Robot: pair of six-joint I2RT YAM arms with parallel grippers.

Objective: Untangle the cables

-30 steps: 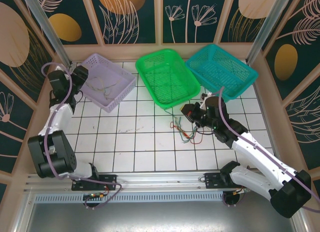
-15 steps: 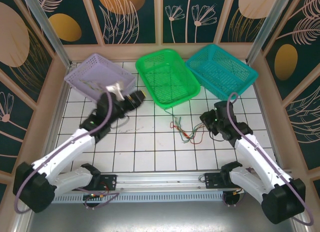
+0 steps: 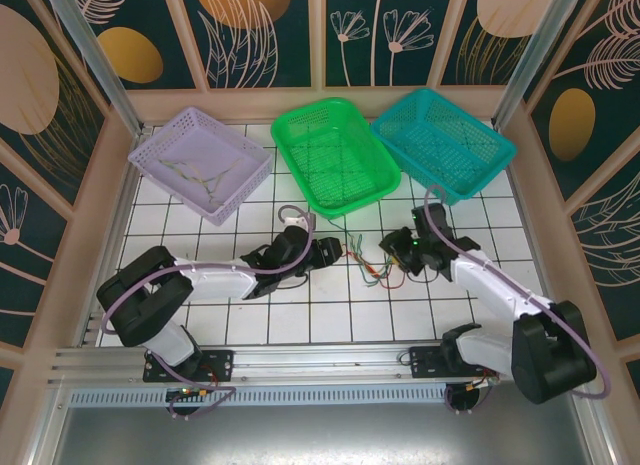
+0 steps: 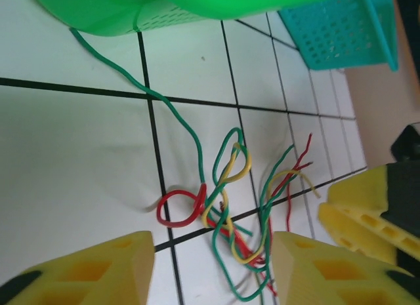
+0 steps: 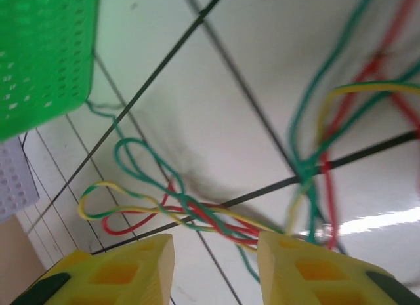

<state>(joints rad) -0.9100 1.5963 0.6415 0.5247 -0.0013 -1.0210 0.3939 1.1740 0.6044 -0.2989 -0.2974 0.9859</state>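
The cables [image 3: 370, 263] are a tangle of thin red, green and yellow wires lying on the white tiled floor in the middle. My left gripper [image 3: 335, 250] is low at the tangle's left side and my right gripper [image 3: 392, 247] at its right side, facing each other. In the left wrist view the cables [image 4: 230, 206] lie just ahead of and partly between the yellow fingers of the open left gripper [image 4: 211, 252], touching neither. In the right wrist view the cables [image 5: 197, 213] cross the gap of the open right gripper [image 5: 216, 246]. One green strand [image 4: 131, 75] runs off toward the green basket.
Three baskets stand at the back: a lilac one [image 3: 160, 145] with a few wires in it, a green one [image 3: 300, 185] and a teal one [image 3: 470, 185]. The right gripper's yellow fingers [image 4: 367, 213] show close by in the left wrist view. Walls enclose the tiled floor.
The left arm swung from the lilac basket down to the left side of the tangle. The right gripper drew back to the right, opened, and returned to the tangle's right side.
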